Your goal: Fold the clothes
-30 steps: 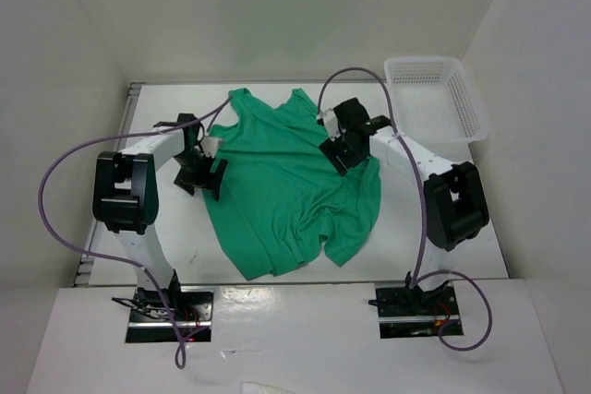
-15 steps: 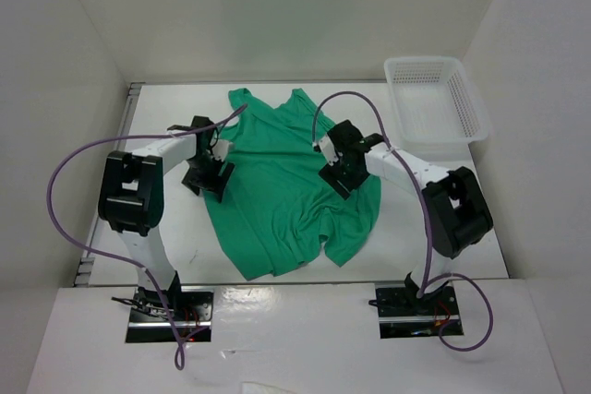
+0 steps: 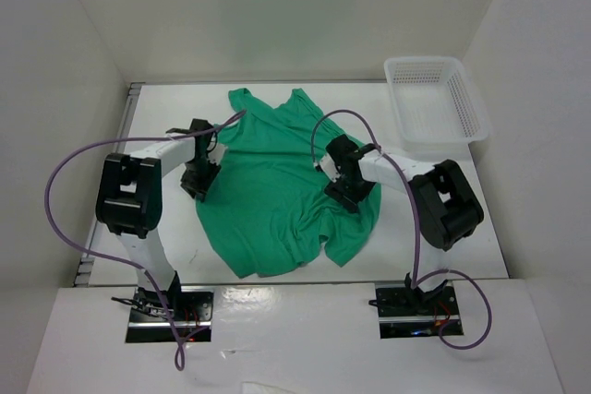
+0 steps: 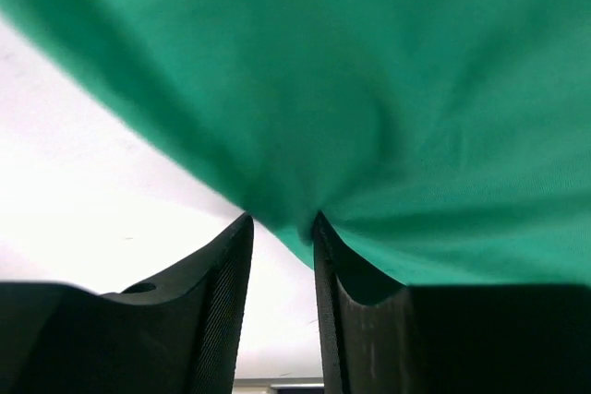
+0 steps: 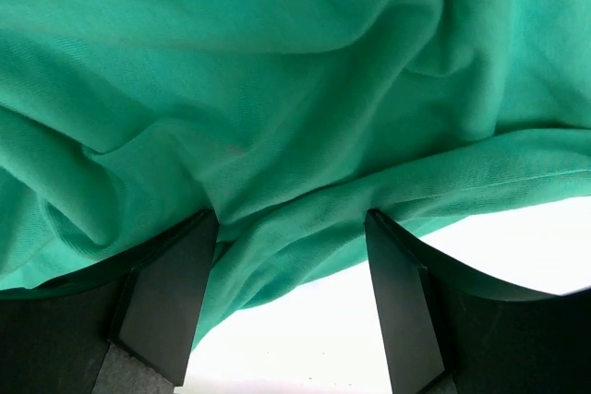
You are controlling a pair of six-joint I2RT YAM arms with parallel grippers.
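Observation:
The clothes, one emerald-green T-shirt (image 3: 277,191), lie crumpled in the middle of the white table (image 3: 166,228), collar toward the far side. My left gripper (image 3: 199,185) is low at the shirt's left edge. In the left wrist view its jaws (image 4: 282,223) stand narrowed with a slim gap, and the shirt's edge (image 4: 369,89) dips between the fingertips. My right gripper (image 3: 344,193) is down on the shirt's right side. The right wrist view shows it (image 5: 291,223) open wide, with a fold of the shirt (image 5: 277,71) spanning between the fingertips.
A white mesh basket (image 3: 434,99) stands at the far right of the table. White walls close in the table on the left, back and right. Purple cables loop above both arms.
My left gripper has stayed at the shirt's left edge and its jaws have narrowed. My right gripper has moved nearer and lower along the shirt's right side, staying open.

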